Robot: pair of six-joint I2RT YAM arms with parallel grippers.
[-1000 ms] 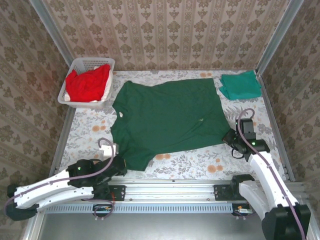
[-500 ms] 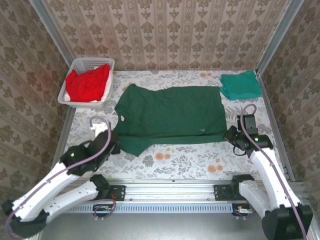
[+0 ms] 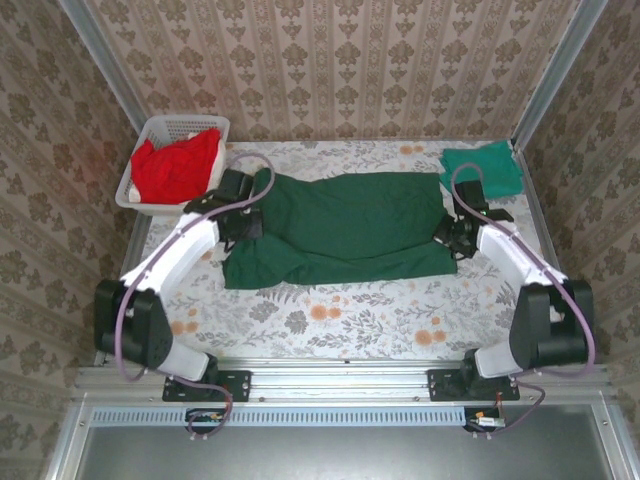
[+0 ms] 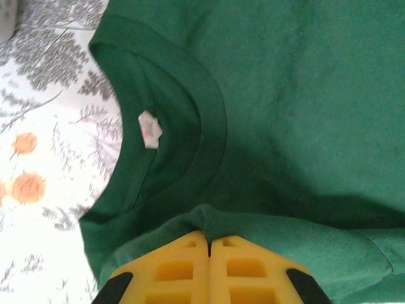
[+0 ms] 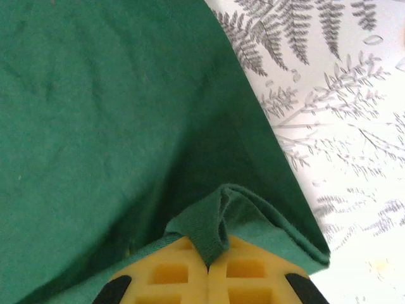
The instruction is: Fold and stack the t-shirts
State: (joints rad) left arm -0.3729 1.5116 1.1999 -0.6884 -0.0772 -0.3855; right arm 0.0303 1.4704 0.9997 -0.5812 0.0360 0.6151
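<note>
1. The left gripper (image 4: 209,244) is shut, with a fold of the green shirt (image 3: 350,225) pinched between the pads.
2. The right gripper (image 5: 215,253) is also shut, clamped on a bunched fold of the shirt's edge at the opposite end.
3. The shirt is stretched between the two grippers on the table (image 3: 350,320), and a doubled layer can be seen along it.
4. The long axis runs gripper to gripper. The collar (image 4: 209,120) and label (image 4: 150,130) lie just ahead of the left gripper, so the neck is at that end and the hem at the right gripper.
5. The cloth is judged light, limp and not fragile. Sagging and wrinkling are expected unless both ends are kept taut. Shoulder and hem edges are the best places to hold it.
6. A teal shirt (image 3: 485,168) lies just beyond the right gripper. Red shirts (image 3: 175,168) sit in a basket (image 3: 190,125) beyond the left gripper.
</note>
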